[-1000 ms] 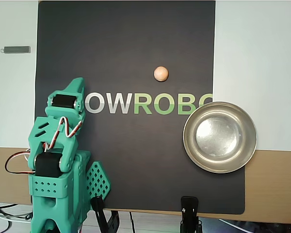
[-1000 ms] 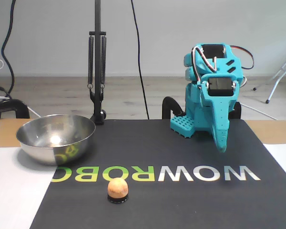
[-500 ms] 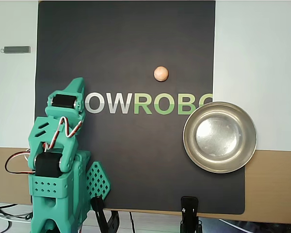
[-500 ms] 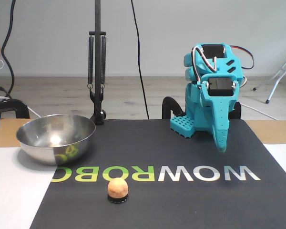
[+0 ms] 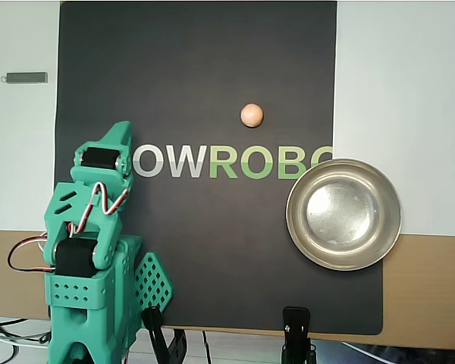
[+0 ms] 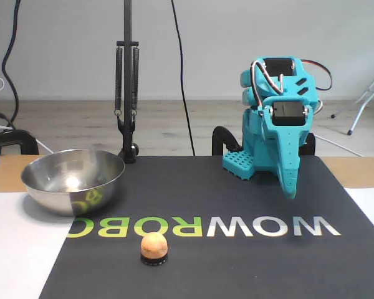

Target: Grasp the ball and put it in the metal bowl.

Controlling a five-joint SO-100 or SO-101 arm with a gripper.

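The ball point(image 5: 252, 115) is a small peach-orange sphere on the black mat, above the lettering in the overhead view. In the fixed view the ball point(image 6: 154, 244) rests on a small black ring near the front. The metal bowl point(image 5: 341, 216) is shiny and empty, at the mat's right edge in the overhead view and at the left in the fixed view point(image 6: 68, 198). My teal gripper point(image 5: 121, 130) is folded back over the arm's base, far from the ball and the bowl. In the fixed view the gripper point(image 6: 290, 190) points down with its jaws together, holding nothing.
A black mat point(image 5: 197, 243) with "WOWROBO" lettering lies on white sheets and a wooden table. A small grey bar point(image 5: 24, 76) lies at the upper left in the overhead view. A black stand with springs point(image 6: 127, 93) is clamped behind the bowl. Cables run by the arm's base.
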